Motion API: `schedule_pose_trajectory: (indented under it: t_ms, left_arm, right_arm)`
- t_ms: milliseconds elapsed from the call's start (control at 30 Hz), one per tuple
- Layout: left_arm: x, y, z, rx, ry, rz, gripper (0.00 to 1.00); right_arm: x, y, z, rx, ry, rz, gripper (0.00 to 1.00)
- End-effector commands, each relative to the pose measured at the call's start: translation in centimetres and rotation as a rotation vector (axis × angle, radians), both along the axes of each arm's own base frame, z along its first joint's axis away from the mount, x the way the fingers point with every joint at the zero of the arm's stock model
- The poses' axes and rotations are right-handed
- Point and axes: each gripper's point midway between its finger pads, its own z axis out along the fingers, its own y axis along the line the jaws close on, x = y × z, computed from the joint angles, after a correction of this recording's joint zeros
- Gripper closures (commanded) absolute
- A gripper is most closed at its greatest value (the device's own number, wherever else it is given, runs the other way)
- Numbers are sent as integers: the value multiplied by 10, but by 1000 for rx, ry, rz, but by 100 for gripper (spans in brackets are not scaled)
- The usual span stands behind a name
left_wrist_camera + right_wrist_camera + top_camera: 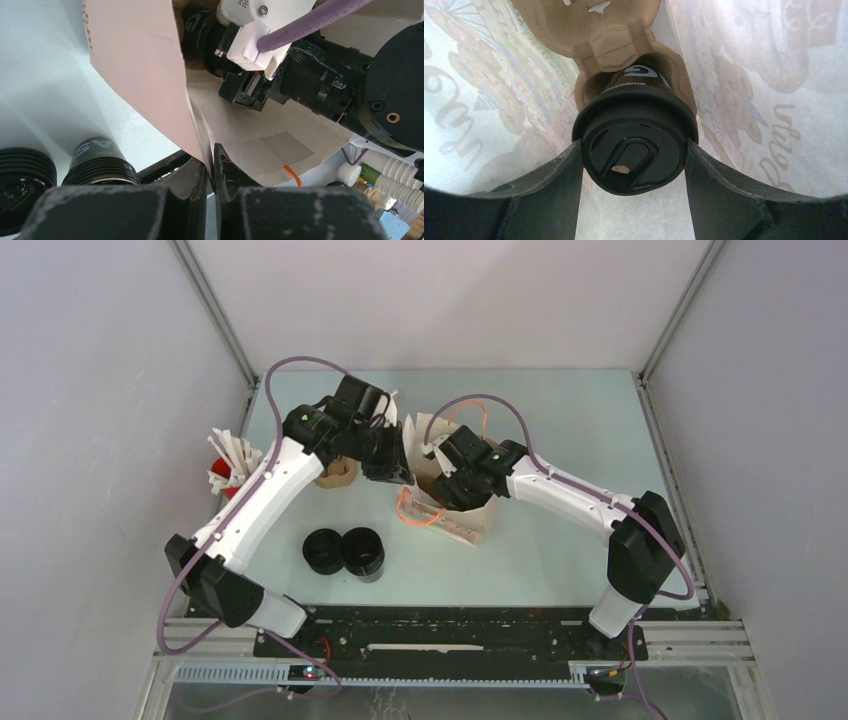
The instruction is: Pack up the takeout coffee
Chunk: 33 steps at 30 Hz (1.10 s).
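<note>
My right gripper point(634, 167) reaches down inside the paper bag point(472, 523). Its fingers press both sides of the black lid of a takeout coffee point(634, 150). That cup sits in a pocket of the brown pulp carrier point(609, 45) at the bag's bottom. My left gripper point(211, 165) is pinched on the bag's upper edge point(150, 75), with the paper between its tips. A stack of black lids and a stack of black cups stand side by side on the table near the left arm; the left wrist view shows these stacks point(100, 162) as well.
A red cup with white sticks point(228, 465) stands at the left wall. A brown pulp piece point(336, 474) sits behind the left arm. The bag's orange handle point(415, 512) hangs on its front. Both wrists crowd the bag's mouth.
</note>
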Motion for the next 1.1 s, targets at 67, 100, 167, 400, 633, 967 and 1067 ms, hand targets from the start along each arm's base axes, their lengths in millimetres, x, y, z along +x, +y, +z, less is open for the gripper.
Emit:
schedule_pose_trajectory:
  t_ms: [67,100,167,400,633,967,1067]
  left_arm:
    - [-5,9,24,41,16,15,86]
    - [-4,11,23,53,15,25,86]
    - [-4,14,23,62,14,33,86]
    - [-2,16,27,72,-6,27,87]
    - [0,17,30,78,-17,23,87]
    - [1,16,37,66,-36,21,86]
    - [2,15,35,59,-35,26,86]
  right_arm:
    - [-23,2,-42,-60,153,26,100]
    - [-24,1,-45,-66,160,27,100]
    - [-29,3,-50,-68,193,35,100]
    - [-41,-3,-73,-113,273,24,100]
    - [-62,-23,-108,-200,344,7,100]
    - [-80,-44,-109,-260,340,-5,100]
    - [-73,-43,-91,-233,282,-2,100]
